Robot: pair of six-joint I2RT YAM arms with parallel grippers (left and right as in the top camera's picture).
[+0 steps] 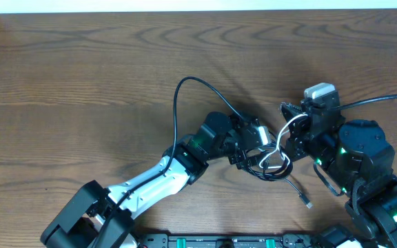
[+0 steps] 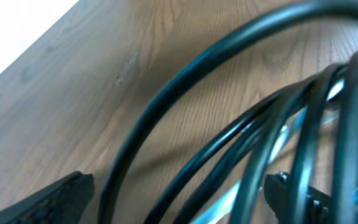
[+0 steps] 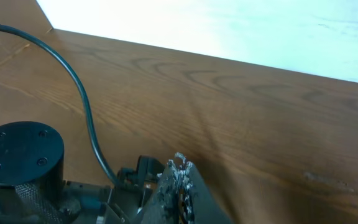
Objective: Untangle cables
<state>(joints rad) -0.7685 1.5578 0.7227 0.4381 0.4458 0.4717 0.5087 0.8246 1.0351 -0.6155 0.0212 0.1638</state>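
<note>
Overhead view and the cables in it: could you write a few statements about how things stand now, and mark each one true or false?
1. The cables lie bunched between the left end effector and the right end effector. True.
2. A white cable runs among the black ones. True.
3. The left end effector is shut. False: its fingers stand wide apart, with cables between them.
4. The table is white plastic. False: it is brown wood grain.
5. One plug end lies on the table outside the bunch. True.
</note>
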